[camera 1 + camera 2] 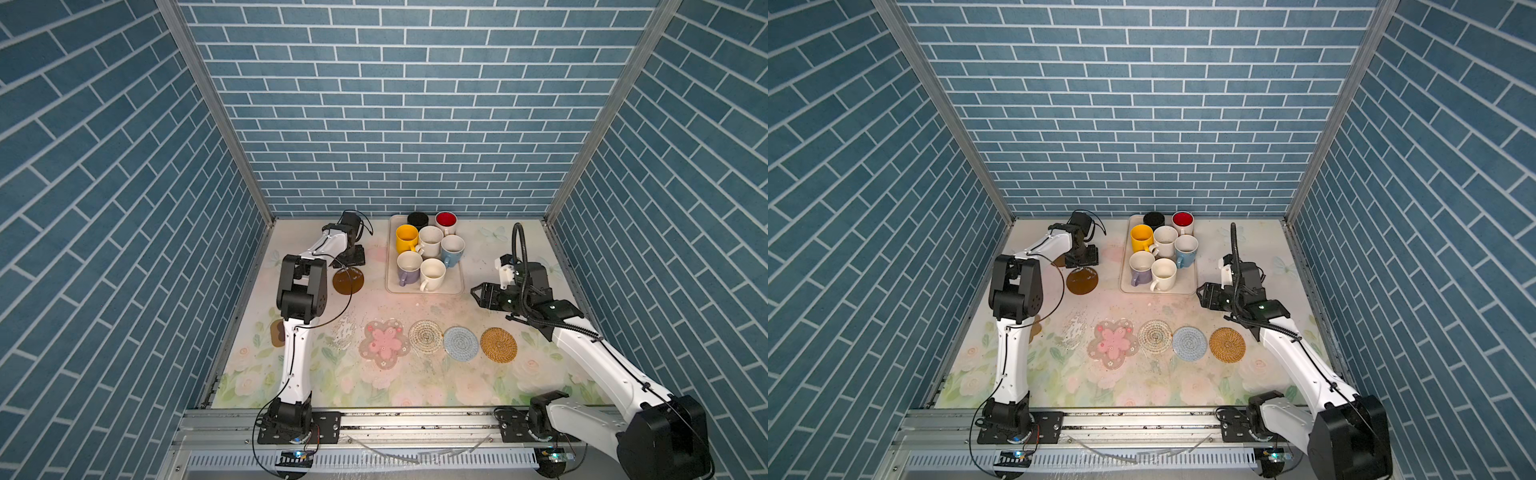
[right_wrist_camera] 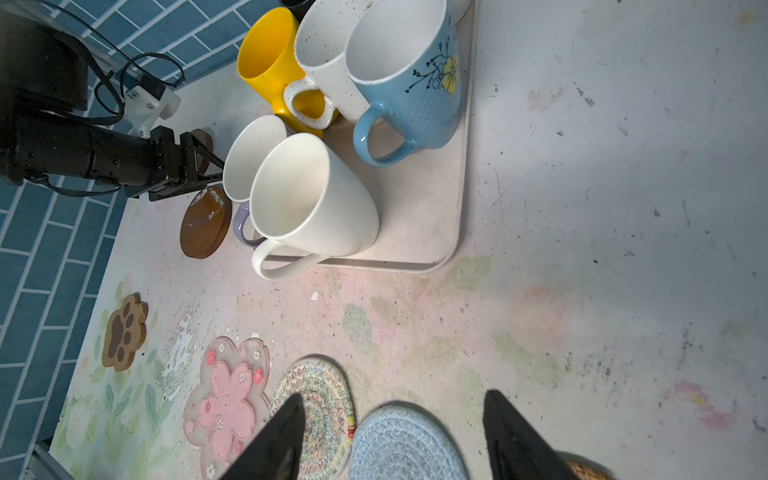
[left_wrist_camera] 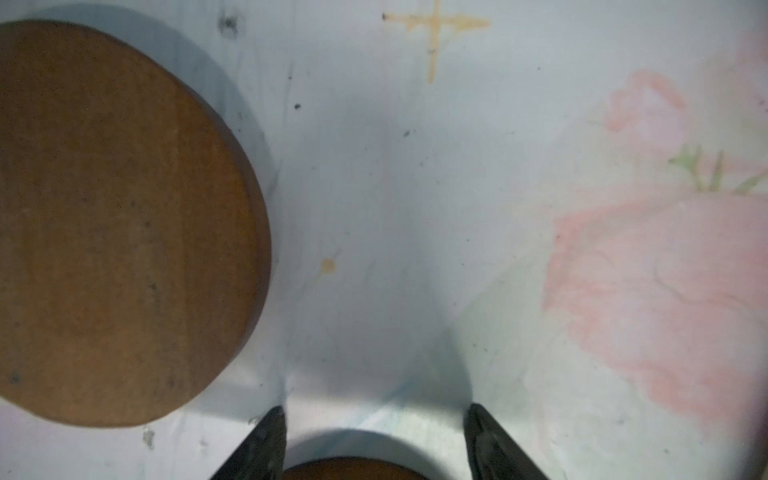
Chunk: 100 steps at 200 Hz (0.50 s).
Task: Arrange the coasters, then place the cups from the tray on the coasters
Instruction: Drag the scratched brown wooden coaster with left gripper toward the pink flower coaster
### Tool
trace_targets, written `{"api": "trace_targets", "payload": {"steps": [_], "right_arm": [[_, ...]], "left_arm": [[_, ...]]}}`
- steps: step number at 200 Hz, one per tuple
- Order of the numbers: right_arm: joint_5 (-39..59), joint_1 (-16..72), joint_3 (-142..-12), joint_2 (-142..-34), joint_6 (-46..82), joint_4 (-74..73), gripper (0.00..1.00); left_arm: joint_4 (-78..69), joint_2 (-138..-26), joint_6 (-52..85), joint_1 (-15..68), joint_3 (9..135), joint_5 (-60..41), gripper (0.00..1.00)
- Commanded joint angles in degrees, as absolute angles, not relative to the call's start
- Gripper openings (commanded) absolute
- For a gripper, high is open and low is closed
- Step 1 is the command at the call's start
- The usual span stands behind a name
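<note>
Several cups stand on the beige tray, among them yellow, light blue and lavender. In a row at the front lie the pink flower coaster, then woven white, light blue and tan coasters. The paw coaster is half hidden behind the left arm. My left gripper points down, open, left of the tray; one brown disc lies beside it and another shows between its fingers. My right gripper hangs open and empty right of the tray.
Blue brick walls close in the left, back and right sides. The left arm's elbow rises over the table's left part. A metal rail runs along the front edge. Worn patches mark the floral tablecloth.
</note>
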State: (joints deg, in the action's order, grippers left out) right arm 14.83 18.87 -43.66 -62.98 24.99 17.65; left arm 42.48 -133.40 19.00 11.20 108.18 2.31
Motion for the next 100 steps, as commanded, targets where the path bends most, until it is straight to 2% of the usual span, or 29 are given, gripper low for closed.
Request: {"api": "trace_targets", "payload": {"steps": [1,100], "right_arm": [[14.51,19.06,-42.13,-61.41,23.11,18.81,0.68],[18.0,19.16,-41.79,-61.23,25.04,18.51,0.68]], "left_arm": [[43.28,-132.1,18.75,10.99,105.23,2.02,0.67],[34.6,-118.01,22.53,11.07,83.06,2.46,0.66]]}}
